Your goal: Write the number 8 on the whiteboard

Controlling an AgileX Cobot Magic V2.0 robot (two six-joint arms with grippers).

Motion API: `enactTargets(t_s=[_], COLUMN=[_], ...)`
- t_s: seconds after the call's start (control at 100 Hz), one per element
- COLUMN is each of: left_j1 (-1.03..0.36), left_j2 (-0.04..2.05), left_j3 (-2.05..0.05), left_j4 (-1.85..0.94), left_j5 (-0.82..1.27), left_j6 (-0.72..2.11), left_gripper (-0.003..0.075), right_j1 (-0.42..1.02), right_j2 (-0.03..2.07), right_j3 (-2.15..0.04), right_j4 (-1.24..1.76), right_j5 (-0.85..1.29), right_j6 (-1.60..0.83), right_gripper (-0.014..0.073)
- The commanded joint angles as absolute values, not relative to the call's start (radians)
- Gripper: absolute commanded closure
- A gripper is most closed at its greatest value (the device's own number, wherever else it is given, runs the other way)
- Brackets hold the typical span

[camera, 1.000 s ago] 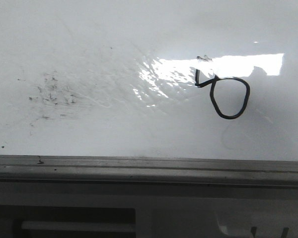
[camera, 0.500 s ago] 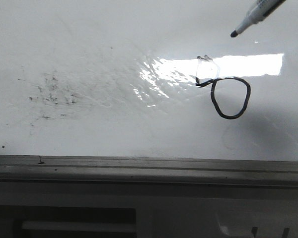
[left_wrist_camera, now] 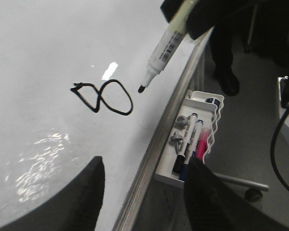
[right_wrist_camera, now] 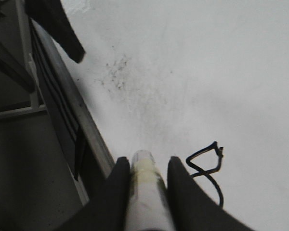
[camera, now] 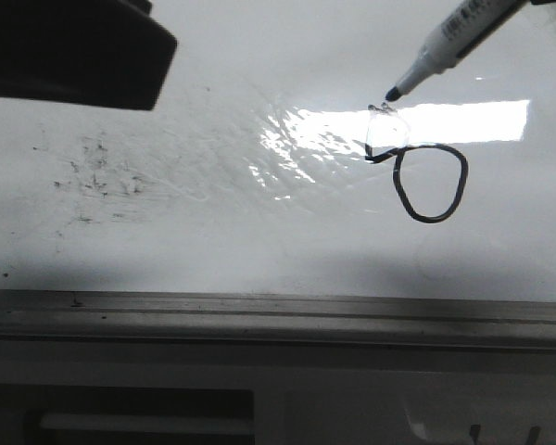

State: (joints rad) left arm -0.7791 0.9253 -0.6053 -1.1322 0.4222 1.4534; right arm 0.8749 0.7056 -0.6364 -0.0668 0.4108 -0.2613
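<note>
1. On the whiteboard [camera: 213, 232], right of centre in the front view, sits the number 8 [camera: 417, 171]: a bold rounded loop with a fainter angular loop joined to its far-left side, partly washed out by the bright glare patch [camera: 398, 125].
2. Compared with half a second ago, the marker [camera: 449, 42] has come lower and further left in the front view; its black tip now hangs just beside the top of the faint loop, and whether it touches the board cannot be told.
3. The right gripper [right_wrist_camera: 144, 168] is clamped on the marker, its two dark fingers [right_wrist_camera: 116, 192] pressed against the pale barrel on both sides.
4. A dark blurred shape, the left gripper [camera: 69, 56], now fills the front view's top-left corner, where the board was bare a moment earlier.
5. The left gripper's fingers [left_wrist_camera: 89, 187] stand wide apart with nothing between them, above the board's grey edge rail [left_wrist_camera: 154, 149].
6. A white pen tray [left_wrist_camera: 192, 139] hangs off that rail, holding spare markers [left_wrist_camera: 185, 149], one pink, and two grey magnets [left_wrist_camera: 178, 132].
7. Black specks [camera: 97, 176] lie scattered at left, well apart from the figure, unchanged.
</note>
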Motion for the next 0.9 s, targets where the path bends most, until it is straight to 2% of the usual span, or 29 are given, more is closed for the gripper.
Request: enactTargets(t_s=[0.0, 0.24, 0.41, 0.89], left_j1=[-0.788, -0.788, -0.788, -0.788], left_j2=[0.966, 1.062, 1.094, 1.145], left_j3=[-0.679, -0.734, -0.738, -0.749], left_j4=[-1.119, -1.069, -1.073, -1.088], left_j5=[0.461, 0.568, 0.572, 0.598], left_j6=[1.449, 1.481, 1.483, 1.497], left_gripper=[0.0366, 0.0366, 0.0366, 0.0367], right_j1=[0.915, 1.024, 1.076, 1.093], right_j2=[0.724, 0.800, 0.844, 0.875], right_j3=[-0.661, -0.661, -0.661, -0.661], right_j4=[-0.068, -0.068, -0.068, -0.050], right_j5=[0.358, 0.329, 0.280, 0.196], right_j6=[-0.263, -0.263, -0.263, -0.263], right_gripper=[0.0664, 0.0664, 0.0664, 0.0664])
